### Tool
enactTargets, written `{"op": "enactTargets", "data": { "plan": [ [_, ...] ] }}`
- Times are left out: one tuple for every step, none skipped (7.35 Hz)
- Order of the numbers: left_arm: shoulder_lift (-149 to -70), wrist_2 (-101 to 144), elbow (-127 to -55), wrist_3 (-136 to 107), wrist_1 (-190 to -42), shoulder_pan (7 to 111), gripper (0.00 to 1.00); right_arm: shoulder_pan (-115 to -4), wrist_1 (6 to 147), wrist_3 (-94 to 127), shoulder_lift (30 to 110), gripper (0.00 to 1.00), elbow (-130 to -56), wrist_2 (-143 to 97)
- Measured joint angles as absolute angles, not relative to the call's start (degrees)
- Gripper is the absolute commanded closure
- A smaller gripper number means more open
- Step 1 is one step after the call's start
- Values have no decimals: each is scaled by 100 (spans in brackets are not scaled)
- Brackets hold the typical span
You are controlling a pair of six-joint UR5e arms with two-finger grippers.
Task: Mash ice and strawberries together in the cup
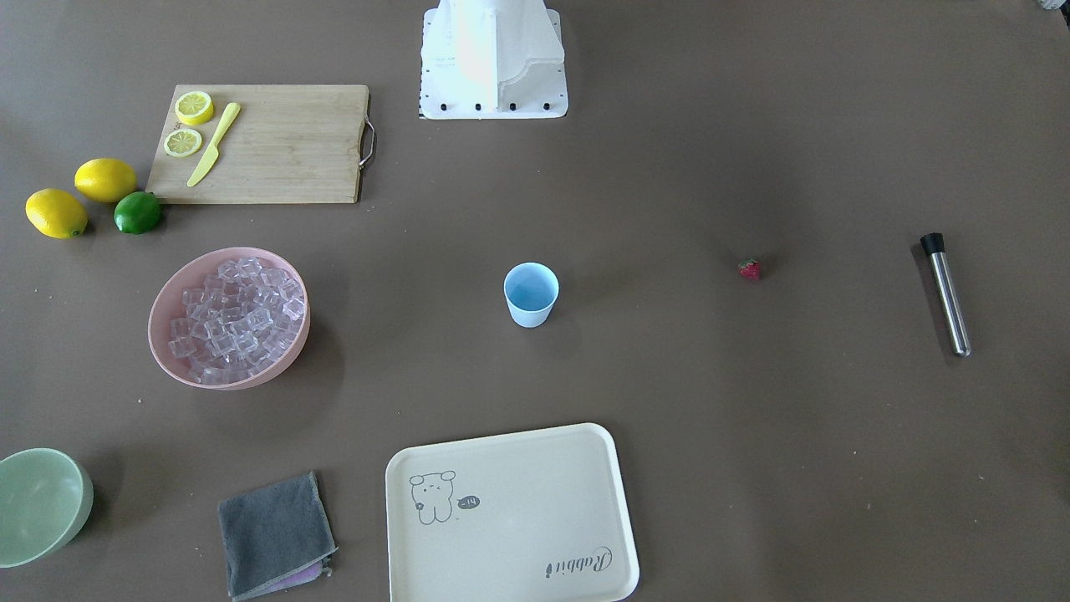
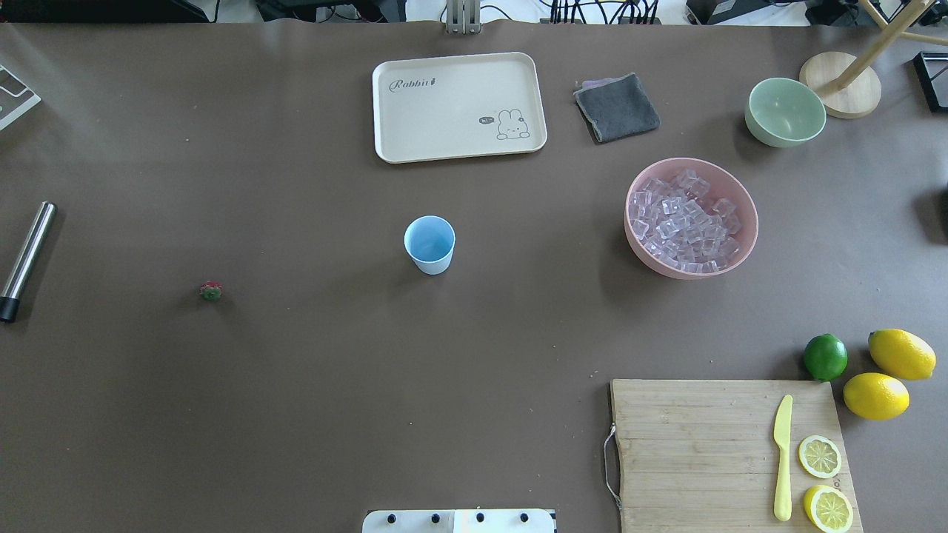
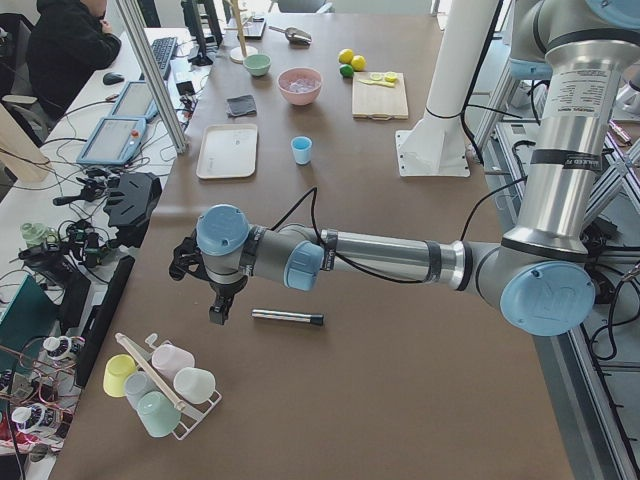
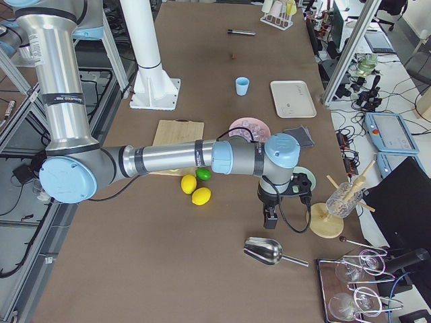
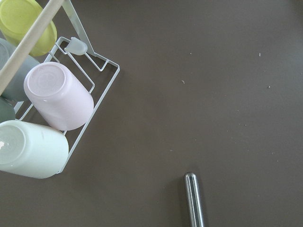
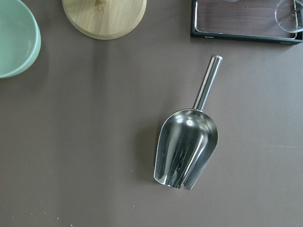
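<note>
Two grippers are in view only from the table's ends, so whether either pair of fingers is open or closed cannot be told. The left gripper (image 3: 218,312) points down above bare table and appears to hold nothing. Just beside its fingers lies a steel muddler (image 3: 287,317) with a black end, and on their other side a wire rack (image 5: 102,66) carries upturned cups. The right gripper (image 4: 269,219) also points down with nothing seen in it. A shiny metal scoop (image 6: 185,146) lies directly below its fingers, and a pale green bowl (image 6: 14,38) sits off to one side.

Well away from both sets of fingers, the cup (image 1: 531,293) stands upright mid-table, pale blue outside, and shows only its bluer inside. The ice (image 1: 238,318), glossy clear cubes, is heaped in the pink bowl (image 1: 177,280) on the right gripper's side of the cup. The strawberry (image 1: 750,268), tiny and red, lies on the bare table between the cup and the muddler, well apart from both.
</note>
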State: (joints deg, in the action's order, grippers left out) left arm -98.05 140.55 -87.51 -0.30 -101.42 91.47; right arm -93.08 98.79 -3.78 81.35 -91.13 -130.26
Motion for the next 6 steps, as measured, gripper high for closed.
{"op": "enactTargets", "data": {
  "plan": [
    [-9793,14058,-8762,-39,-10190,9144,2,-9308,9879,-378,8132,1,-9115,-13025],
    [-9782,14061,-8782,-49,-10205,9142,2,-9301,9879,-370,8131,2,-9111,-13025],
    [-9777,14054,-8791,-56,-10210,9141,2,-9286,9879,-347,8128,1,-9110,-13025],
    [-9773,14035,-8788,-56,-10212,9141,2,-9259,9875,-326,8128,1,-9134,-13031],
    [-9768,14016,-8783,-57,-10213,9141,2,-9232,9853,-316,8133,1,-9223,-13055],
    [-9762,14007,-8792,-64,-10213,9141,2,-9145,9816,-296,8134,1,-9379,-13086]
  ]
}}
